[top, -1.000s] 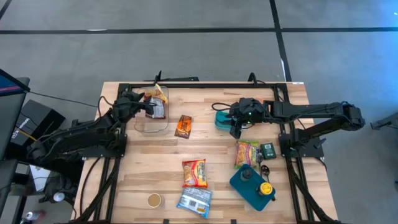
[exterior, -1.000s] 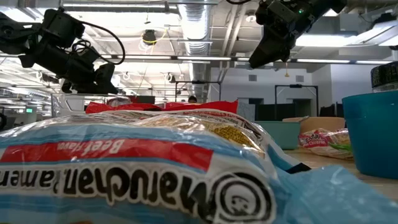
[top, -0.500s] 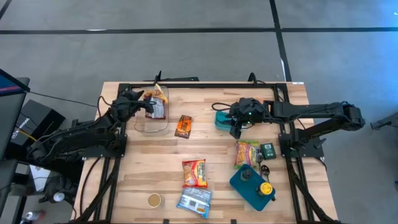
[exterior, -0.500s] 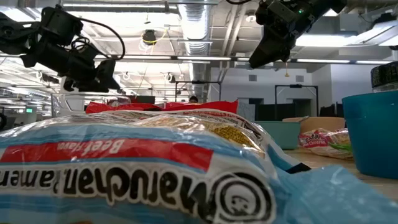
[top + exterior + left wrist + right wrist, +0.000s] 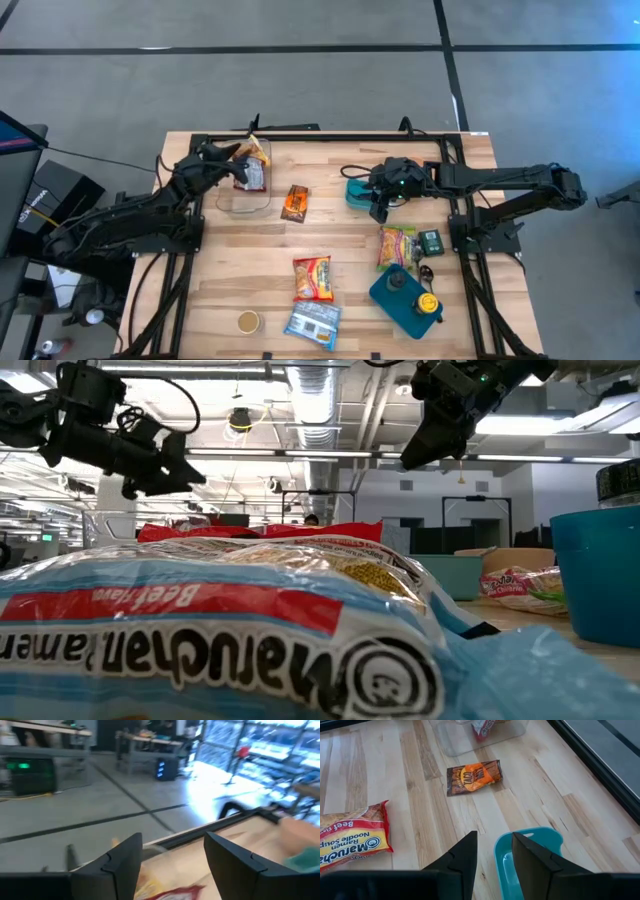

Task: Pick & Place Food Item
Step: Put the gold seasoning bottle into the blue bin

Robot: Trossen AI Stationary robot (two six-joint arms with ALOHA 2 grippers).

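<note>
Left fingers [image 5: 172,865] stood parted and empty over the clear container [image 5: 243,190], snack packet [image 5: 252,175] lying inside it. Right fingers [image 5: 492,857] narrowly apart, empty, above the teal bowl [image 5: 530,860]. Orange packet [image 5: 294,203] on the surface: light, crinkly, slippery; pinch mid-body.

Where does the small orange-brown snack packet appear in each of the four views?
High view: orange-brown snack packet, centre-left, right of the clear container.
Low view: not visible.
Left wrist view: not visible.
Right wrist view: packet upper centre, near the container.
Shared landmark: the teal bowl.
</note>
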